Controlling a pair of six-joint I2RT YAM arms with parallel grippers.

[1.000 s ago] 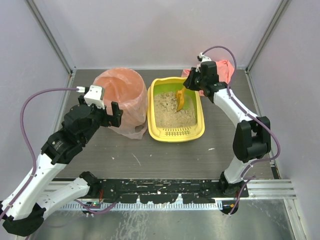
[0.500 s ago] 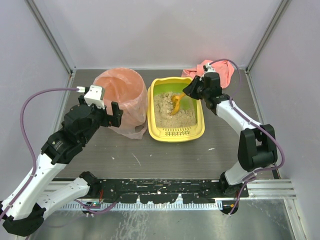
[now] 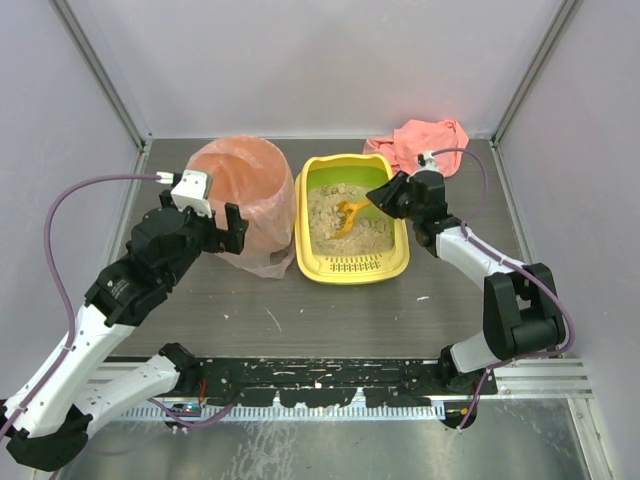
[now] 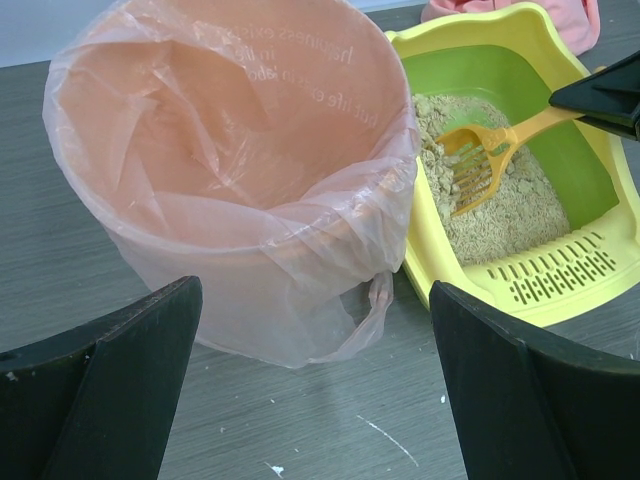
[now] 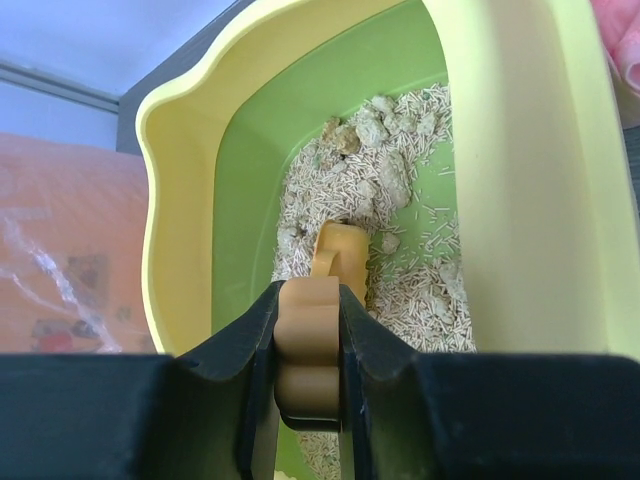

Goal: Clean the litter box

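The yellow litter box [image 3: 352, 266] with a green inside and beige litter sits mid-table; it also shows in the left wrist view [image 4: 560, 290] and the right wrist view [image 5: 520, 180]. My right gripper [image 3: 388, 196] is shut on the handle of an orange slotted scoop [image 3: 346, 214], whose head lies down in the litter [image 4: 470, 165]. In the right wrist view the handle [image 5: 310, 340] is clamped between my jaws, with several clumps [image 5: 372, 128] beyond the scoop. My left gripper [image 3: 215, 232] is open and empty, held just in front of the bin.
A round bin lined with a pink bag [image 3: 243, 195] stands left of the litter box, touching it [image 4: 240, 150]. A pink cloth [image 3: 432, 140] lies at the back right. Small white specks dot the table [image 3: 270, 318].
My right arm has swung forward and lowered, turning the scoop a little with its head in the litter. My left arm has stayed still.
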